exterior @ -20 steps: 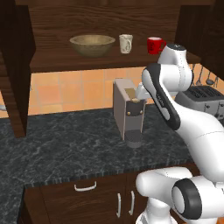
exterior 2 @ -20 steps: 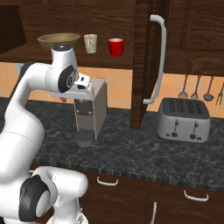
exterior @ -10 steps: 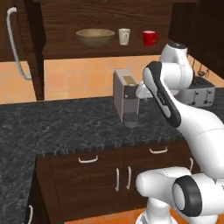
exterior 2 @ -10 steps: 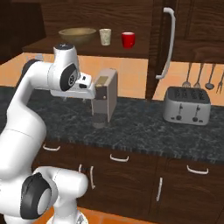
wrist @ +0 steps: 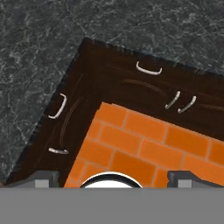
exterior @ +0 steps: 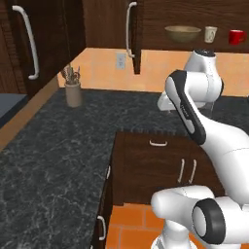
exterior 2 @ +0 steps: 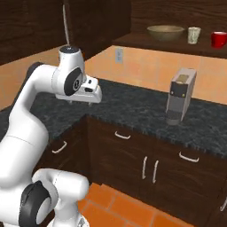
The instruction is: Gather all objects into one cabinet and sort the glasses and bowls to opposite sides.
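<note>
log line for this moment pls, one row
gripper: open, holding nothing, above brick floor | tan bowl, white patterned mug, red mug: on cabinet shelf

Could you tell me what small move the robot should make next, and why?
Probably keep turning the base left, away from the cabinet shelf. The tan bowl, patterned mug and red mug sit up there, far from the pincer, which holds nothing and looks down at the counter corner and brick floor.
</note>
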### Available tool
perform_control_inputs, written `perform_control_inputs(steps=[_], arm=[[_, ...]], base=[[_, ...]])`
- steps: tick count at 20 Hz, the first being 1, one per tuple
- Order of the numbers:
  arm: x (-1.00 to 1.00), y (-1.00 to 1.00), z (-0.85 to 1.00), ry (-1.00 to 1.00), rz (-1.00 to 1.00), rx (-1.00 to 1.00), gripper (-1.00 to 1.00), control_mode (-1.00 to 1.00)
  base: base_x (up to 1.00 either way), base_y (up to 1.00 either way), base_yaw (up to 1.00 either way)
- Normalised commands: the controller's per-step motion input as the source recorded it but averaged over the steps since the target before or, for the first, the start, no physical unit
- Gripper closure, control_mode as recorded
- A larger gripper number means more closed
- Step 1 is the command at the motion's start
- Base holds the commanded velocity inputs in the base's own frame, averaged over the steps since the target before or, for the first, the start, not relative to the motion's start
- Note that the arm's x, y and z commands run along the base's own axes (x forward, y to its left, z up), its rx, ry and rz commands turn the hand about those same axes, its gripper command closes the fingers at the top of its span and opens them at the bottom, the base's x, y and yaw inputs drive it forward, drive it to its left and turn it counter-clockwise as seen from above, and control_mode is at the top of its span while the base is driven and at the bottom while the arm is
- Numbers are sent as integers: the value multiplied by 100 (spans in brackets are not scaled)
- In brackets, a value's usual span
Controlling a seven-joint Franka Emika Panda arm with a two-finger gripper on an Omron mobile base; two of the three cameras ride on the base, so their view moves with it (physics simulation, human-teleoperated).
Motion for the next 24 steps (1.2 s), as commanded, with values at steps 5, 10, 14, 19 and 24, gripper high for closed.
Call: perform_control_inputs(steps=[5,10,14,19,24], arm=[[0,0,0,0,0,0,-100,100],[0,0,0,0,0,0,-100,100],[0,0,0,0,0,0,-100,100],[0,0,0,0,0,0,-100,100],[0,0,0,0,0,0,-100,100]], base=[[-49,16,70],[-66,11,59],[-71,45,47],[-65,57,30],[-41,54,22]])
